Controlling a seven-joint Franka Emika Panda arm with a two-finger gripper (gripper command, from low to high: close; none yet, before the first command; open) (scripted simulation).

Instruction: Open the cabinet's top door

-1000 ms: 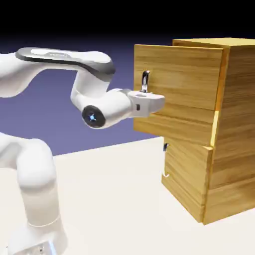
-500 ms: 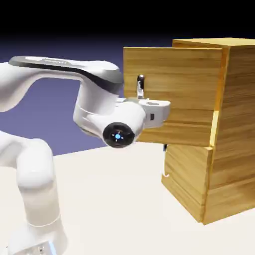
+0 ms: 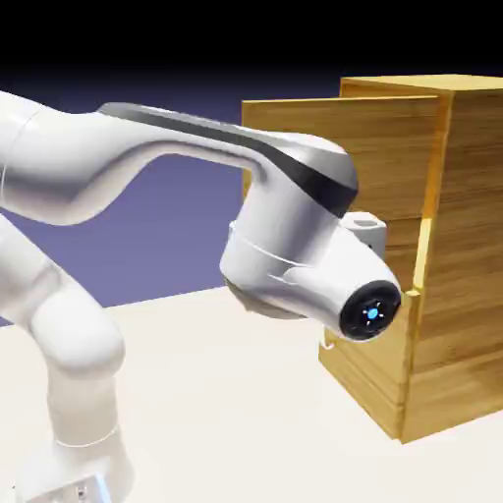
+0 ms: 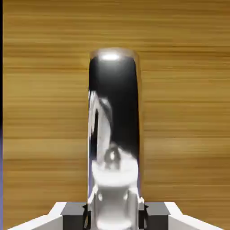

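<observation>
The cabinet [image 3: 462,246] of golden wood stands at the exterior view's right. Its top door [image 3: 393,147] stands out from the cabinet's front toward the left. My forearm and wrist [image 3: 314,255] cover the door's handle and my gripper in that view; only a white corner of the hand [image 3: 365,228] shows against the door. In the hand view the shiny dark and white curved handle [image 4: 113,112] rises in front of the door's wood [image 4: 188,112]. My gripper [image 4: 114,215] is shut on its lower end, with the grey fingertips [image 4: 74,211] on either side of it.
The lower panel [image 3: 368,363] sits closed under the top door, its small handle [image 3: 327,344] just showing below my wrist. The pale table [image 3: 216,413] stretches to the left of the cabinet, with my arm's base link [image 3: 79,393] at the lower left.
The top door's free edge has come further left. My elbow and wrist have swung right and down, toward the camera, and now hide the handle and hand.
</observation>
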